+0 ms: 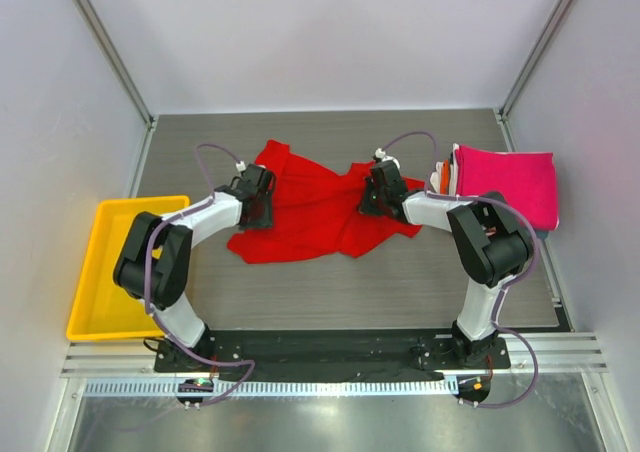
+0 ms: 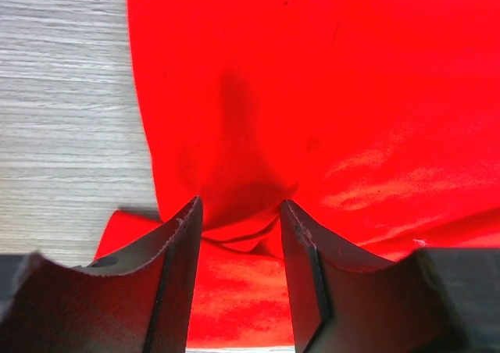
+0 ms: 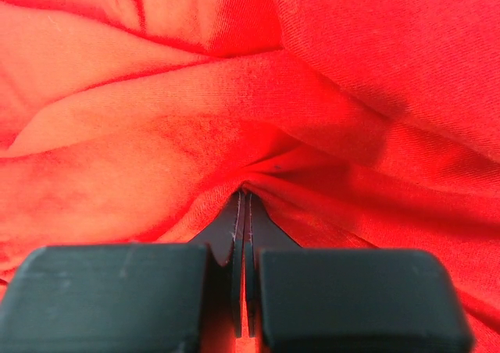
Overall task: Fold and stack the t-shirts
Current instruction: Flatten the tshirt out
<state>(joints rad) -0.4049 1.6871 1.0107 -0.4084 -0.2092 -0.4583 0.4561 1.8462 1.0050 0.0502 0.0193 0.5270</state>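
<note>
Top view: the red shirt (image 1: 310,210) lies unfolded and rumpled at the centre of the table (image 1: 420,282). One sleeve points to the far side and the hem to the near side. The left gripper (image 1: 258,196) sits low over the shirt's left edge. The right gripper (image 1: 378,194) sits low on the shirt's right part. The two grippers face each other across the cloth. The stack (image 1: 505,182) of folded shirts rests at the table's right side, apart from the red shirt. Its top layer is magenta, with orange and white edges showing along its left side. The tray (image 1: 100,272) lies at the left edge, beside the left arm. Left wrist view: the left gripper (image 2: 241,212) has its jaws parted about halfway, tips down on the red shirt (image 2: 328,95). A raised fold of cloth runs between the two tips. The jaws are not closed on it, and whether they press on the fold cannot be told. Bare table (image 2: 62,95) shows to the left of the cloth edge. Right wrist view: the right gripper (image 3: 244,201) has its jaws fully together. A pinch of the red shirt (image 3: 234,95) is clamped at the tips, and creases radiate from the grip point. Cloth fills the whole view.
</note>
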